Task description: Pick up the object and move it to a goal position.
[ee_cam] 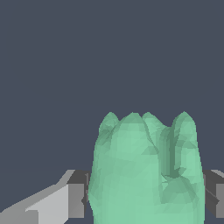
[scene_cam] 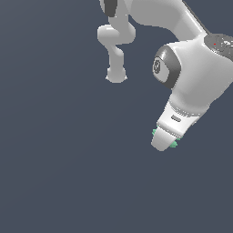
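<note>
The object (ee_cam: 146, 170) is a mint-green piece with short prongs, filling the space between my two fingers in the wrist view. Both grey finger pads (ee_cam: 78, 194) press against its sides. In the exterior view only small green tips of the object (scene_cam: 174, 144) poke out on either side of the white gripper (scene_cam: 163, 144), which hides the rest. The gripper is shut on the object and points down toward the exterior view's left, and whether it rests on the surface cannot be told. No goal marker shows.
The white arm (scene_cam: 195, 68) bends in from the exterior view's upper right, with its base column (scene_cam: 116, 50) standing further back. A plain dark blue-grey surface (scene_cam: 59, 173) lies all around.
</note>
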